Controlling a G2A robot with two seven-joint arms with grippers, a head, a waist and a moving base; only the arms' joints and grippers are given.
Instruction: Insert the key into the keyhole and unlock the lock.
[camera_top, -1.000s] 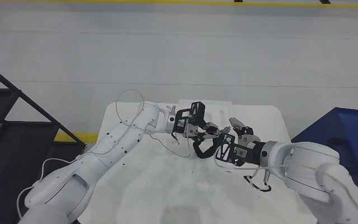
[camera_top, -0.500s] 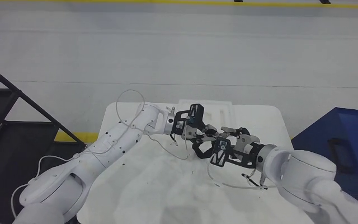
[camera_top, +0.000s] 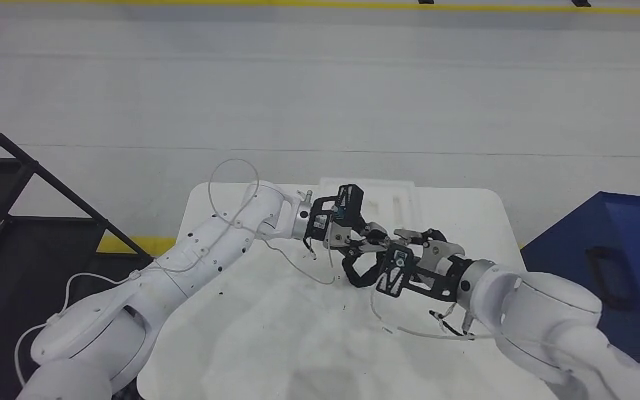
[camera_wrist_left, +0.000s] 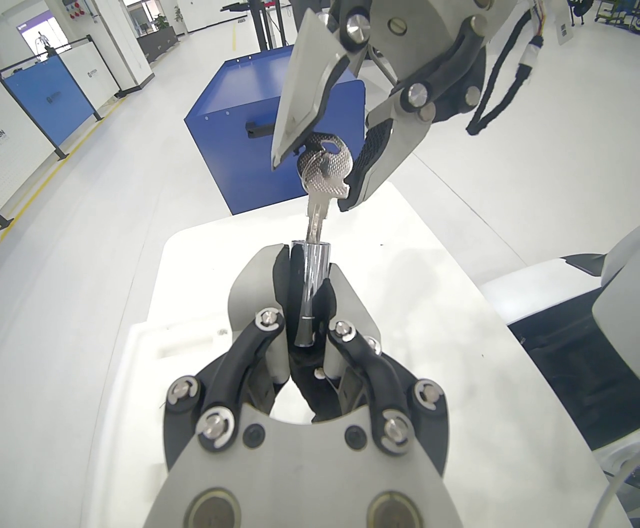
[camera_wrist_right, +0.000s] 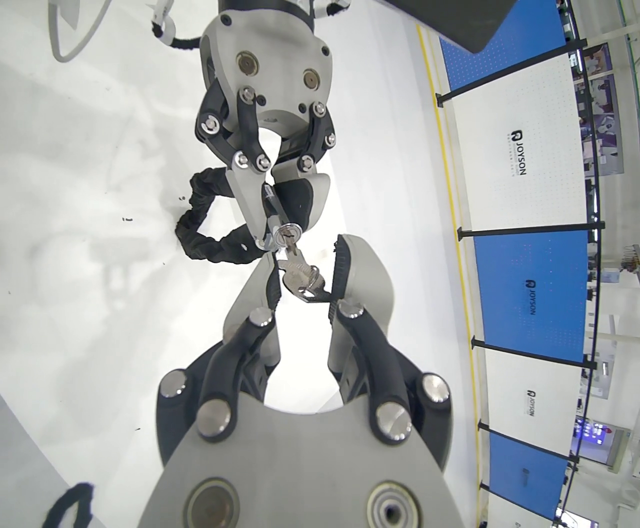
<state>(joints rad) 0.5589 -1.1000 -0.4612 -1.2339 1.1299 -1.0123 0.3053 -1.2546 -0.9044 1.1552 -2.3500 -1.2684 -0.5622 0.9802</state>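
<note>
Both my grippers meet tip to tip above the white table (camera_top: 300, 340), key at the lock.
My left gripper (camera_wrist_left: 306, 260), extended from the left, clamps the chrome lock (camera_wrist_left: 314, 280); a black cable (camera_wrist_right: 200, 235) loops off it. My right gripper (camera_wrist_right: 306, 280), from the right, is open around the key's head, blade tip in the keyhole (camera_wrist_right: 287, 231).

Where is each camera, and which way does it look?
Top view: sits on the robot above its arms, looking down at the table; both arms show, meeting over it.
Left wrist view: sits on the left wrist, looking along the left end effector clamping the lock, toward the right end effector open around the key.
Right wrist view: sits on the right wrist, looking the opposite way, past its own end effector at the left one.
Shared: both wrist views show the key's tip meeting the lock.
</note>
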